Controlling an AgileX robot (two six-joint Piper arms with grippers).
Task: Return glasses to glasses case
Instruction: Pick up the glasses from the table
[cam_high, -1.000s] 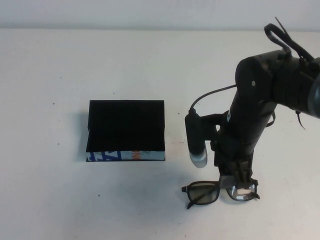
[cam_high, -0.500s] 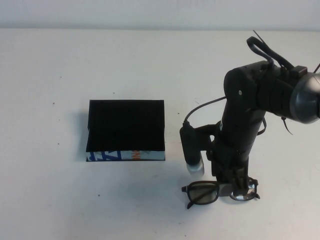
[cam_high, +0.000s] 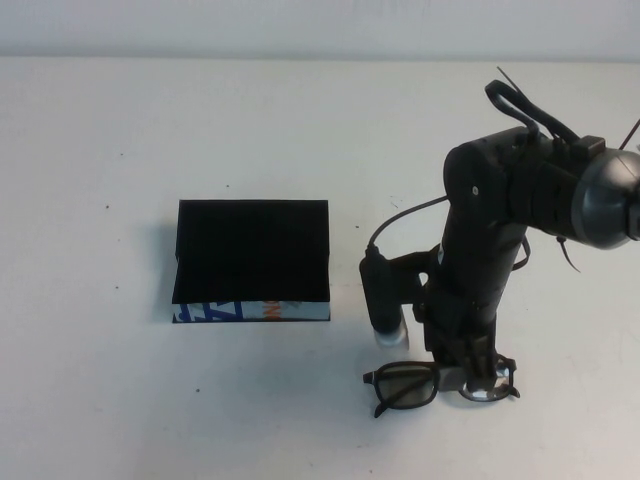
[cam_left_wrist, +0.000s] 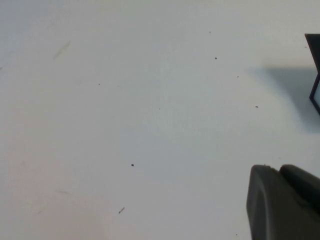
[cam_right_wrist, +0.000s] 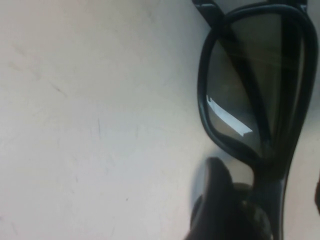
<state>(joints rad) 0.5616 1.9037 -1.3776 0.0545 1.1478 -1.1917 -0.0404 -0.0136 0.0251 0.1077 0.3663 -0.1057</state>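
The glasses (cam_high: 405, 385) lie on the white table near its front edge, dark frame and tinted lenses, arms folded behind. My right gripper (cam_high: 470, 375) is down over their bridge, fingers well apart. In the right wrist view one finger (cam_right_wrist: 220, 200) touches the bridge of the glasses (cam_right_wrist: 202, 100). The other finger shows only at the picture's edge, with a strip of bare table between it and the frame. The glasses case (cam_high: 250, 255) lies open to the left, black inside, with a blue, white and orange front edge. My left gripper (cam_left_wrist: 277, 172) is shut and empty over bare table. It is out of the high view.
The right arm's wrist camera (cam_high: 387, 300) hangs between the case and the glasses. A corner of the case (cam_left_wrist: 315, 75) shows at the edge of the left wrist view. The table (cam_high: 120, 120) is white with small dark specks.
The right gripper sank a little. In the last half second it barely moved. The glasses and case have not moved.
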